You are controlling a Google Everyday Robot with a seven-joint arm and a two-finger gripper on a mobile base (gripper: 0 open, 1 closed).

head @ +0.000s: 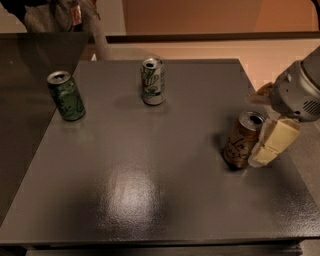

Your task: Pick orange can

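Claw (266,136) beside orange can (241,142), partly hidden

Dark grey table (150,210), glossy, glare patch front centre. 3 cans upright on it, well apart: dark green can (66,95) near back left edge, silver top; white-and-green can (153,81) back centre, silver top; orange can beside gripper. Person in grey clothing (57,15) beyond back left corner, partly in view. Orange wall (200,15) behind. Gripper (264,141) at table's right edge.
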